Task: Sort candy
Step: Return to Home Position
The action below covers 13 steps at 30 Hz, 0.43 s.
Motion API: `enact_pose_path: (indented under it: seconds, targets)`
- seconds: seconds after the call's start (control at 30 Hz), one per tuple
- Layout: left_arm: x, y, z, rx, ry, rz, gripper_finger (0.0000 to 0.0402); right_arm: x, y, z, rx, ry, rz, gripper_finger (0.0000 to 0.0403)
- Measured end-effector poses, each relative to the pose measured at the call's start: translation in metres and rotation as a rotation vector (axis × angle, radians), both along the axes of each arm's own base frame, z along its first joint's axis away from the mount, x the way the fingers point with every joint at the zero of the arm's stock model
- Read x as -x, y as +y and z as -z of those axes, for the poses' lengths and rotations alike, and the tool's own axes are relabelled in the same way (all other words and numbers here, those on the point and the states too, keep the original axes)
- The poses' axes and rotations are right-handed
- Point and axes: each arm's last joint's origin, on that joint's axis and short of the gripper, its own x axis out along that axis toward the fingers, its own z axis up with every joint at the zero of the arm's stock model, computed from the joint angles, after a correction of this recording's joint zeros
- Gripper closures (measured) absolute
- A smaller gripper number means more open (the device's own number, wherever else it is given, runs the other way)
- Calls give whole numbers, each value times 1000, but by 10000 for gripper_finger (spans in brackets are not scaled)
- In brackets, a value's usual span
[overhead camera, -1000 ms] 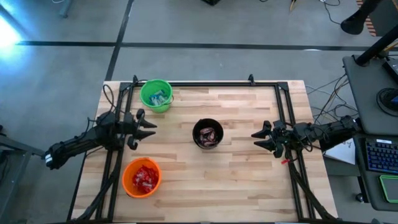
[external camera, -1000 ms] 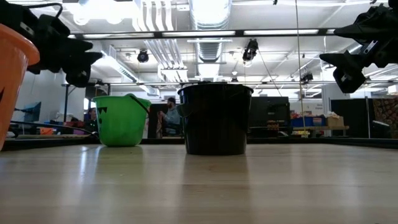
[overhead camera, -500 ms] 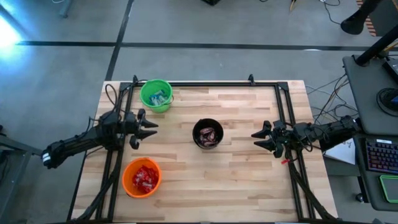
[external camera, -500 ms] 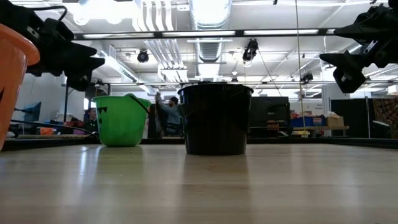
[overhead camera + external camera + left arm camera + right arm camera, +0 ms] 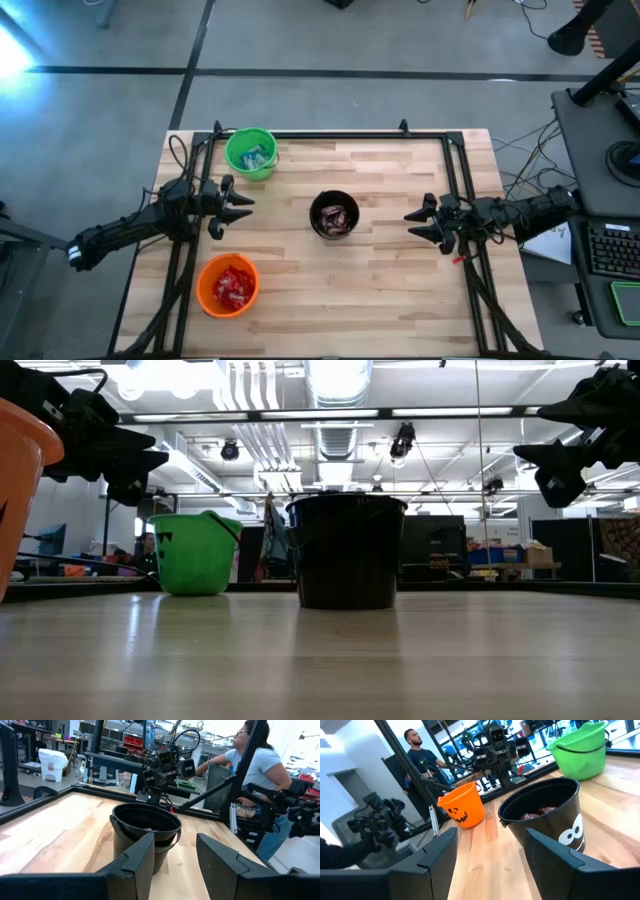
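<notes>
Open, empty: left gripper (image 5: 236, 208), right gripper (image 5: 412, 225), facing across black bucket (image 5: 316, 204). Brown candy (image 5: 336, 216) inside it. Red candy (image 5: 233, 287) in orange bucket (image 5: 203, 288), blue-white candy (image 5: 254, 157) in green bucket (image 5: 231, 150), both nearer left. Likely nothing left to grab.

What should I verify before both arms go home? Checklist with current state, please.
1. Left gripper empty: open, nothing between its fingers. Ok.
2. Right gripper empty: open, nothing held. Ok.
3. Candy sorted: red in orange bucket, brown in black bucket, blue-and-white in green bucket. Ok, as far as the top layers show.
4. Strays on the table: none visible in the high view. Ok.
5. Buckets upright, both grippers apart from them. Ok.
6. Person beyond the table's edge in the left wrist view: whether clear of the arms' path, cannot tell.
</notes>
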Motion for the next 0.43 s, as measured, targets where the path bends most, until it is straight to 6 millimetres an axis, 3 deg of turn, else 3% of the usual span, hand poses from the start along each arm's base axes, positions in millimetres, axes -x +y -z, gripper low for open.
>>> enact_pose_path:
  seconds: [0.2, 0.43]
  targets:
    - [0, 0, 0, 43, 1, 2, 272, 0, 0, 0, 145, -14, 0, 188]
    - [0, 1, 0, -113, -6, -27, 272, 0, 0, 0, 409, -37, -1, 188]
